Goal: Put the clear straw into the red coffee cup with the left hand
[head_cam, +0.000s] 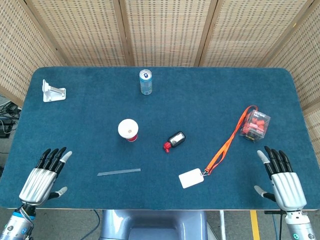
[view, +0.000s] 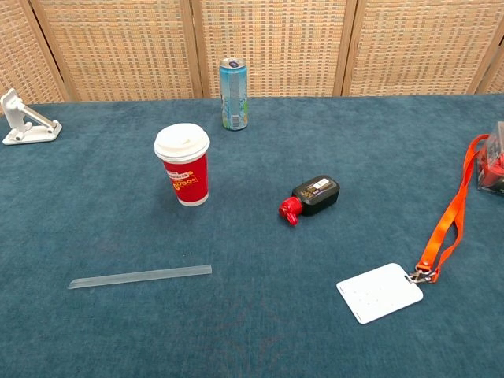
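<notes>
A: Where do the hands sit?

B: Only the head view has them. The left hand [head_cam: 42, 176] is in the lower left corner of the frame, over the table's near edge, fingers straight and spread, holding nothing. The right hand [head_cam: 282, 177] mirrors it in the lower right corner, fingers also apart and empty. The chest view shows neither.

A: And the clear straw?

B: It lies flat on the blue table [head_cam: 210, 100], lower left of centre in the head view [head_cam: 119, 172], well apart from the left hand. The chest view gives it larger, a long strip running nearly level [view: 140, 276].

A: The cup?

B: The red coffee cup [head_cam: 128, 130] stands upright above the straw, left of centre. From overhead you mostly see its white lid; the chest view [view: 183, 165] shows the red wall and a printed label. The straw is not in it.

A: What else?

B: A blue can [view: 233, 93] stands upright at the upper middle, a white bracket [head_cam: 52, 91] at the upper left. A small black bottle with a red cap [view: 310, 198] lies on its side near centre. A white card [view: 379, 292] on an orange lanyard [head_cam: 231, 141] sits right of centre. The head view shows the clear box of red things [head_cam: 255, 124] whole; the chest view cuts it off at the right edge.
</notes>
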You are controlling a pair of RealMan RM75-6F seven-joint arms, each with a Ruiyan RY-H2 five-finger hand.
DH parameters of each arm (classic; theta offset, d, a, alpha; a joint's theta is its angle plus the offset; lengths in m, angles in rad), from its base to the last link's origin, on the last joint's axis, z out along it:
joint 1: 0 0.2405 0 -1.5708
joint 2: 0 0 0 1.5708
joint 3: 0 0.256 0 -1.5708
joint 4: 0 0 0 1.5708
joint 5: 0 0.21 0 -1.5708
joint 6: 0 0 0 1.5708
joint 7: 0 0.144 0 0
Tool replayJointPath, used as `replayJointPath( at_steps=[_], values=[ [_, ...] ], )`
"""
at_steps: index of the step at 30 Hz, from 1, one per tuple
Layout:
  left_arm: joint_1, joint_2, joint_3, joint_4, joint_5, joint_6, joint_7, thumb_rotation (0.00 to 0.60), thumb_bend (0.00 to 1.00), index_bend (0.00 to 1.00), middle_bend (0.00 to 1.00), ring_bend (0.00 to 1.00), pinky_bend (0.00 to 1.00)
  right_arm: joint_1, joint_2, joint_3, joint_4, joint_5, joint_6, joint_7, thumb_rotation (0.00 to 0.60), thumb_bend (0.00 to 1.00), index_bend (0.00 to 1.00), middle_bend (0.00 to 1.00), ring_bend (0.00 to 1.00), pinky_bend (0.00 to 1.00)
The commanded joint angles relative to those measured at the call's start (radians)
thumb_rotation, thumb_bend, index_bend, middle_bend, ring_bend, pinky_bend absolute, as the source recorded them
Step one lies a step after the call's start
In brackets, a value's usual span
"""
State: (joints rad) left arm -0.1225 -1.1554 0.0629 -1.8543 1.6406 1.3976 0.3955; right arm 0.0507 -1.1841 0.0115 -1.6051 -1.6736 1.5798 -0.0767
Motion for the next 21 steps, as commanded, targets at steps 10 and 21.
replayJointPath(
  at_steps=[10, 21],
  values=[
    [-0.017, -0.065, 0.026, 0.020, -0.056, -0.099, -0.027, 0.600, 0.28, 0.33, 0.00, 0.00, 0.01, -0.003, 0.005, 0.000, -0.005, -0.005, 0.009, 0.009, 0.600, 0.06, 0.12, 0.00, 0.00, 0.00],
    [-0.079, -0.153, -0.026, 0.046, -0.182, -0.203, 0.043, 0.600, 0.38, 0.40, 0.00, 0.00, 0.02, -0.004, 0.010, 0.002, -0.007, -0.003, 0.012, 0.018, 0.600, 0.06, 0.12, 0.00, 0.00, 0.00]
  ],
)
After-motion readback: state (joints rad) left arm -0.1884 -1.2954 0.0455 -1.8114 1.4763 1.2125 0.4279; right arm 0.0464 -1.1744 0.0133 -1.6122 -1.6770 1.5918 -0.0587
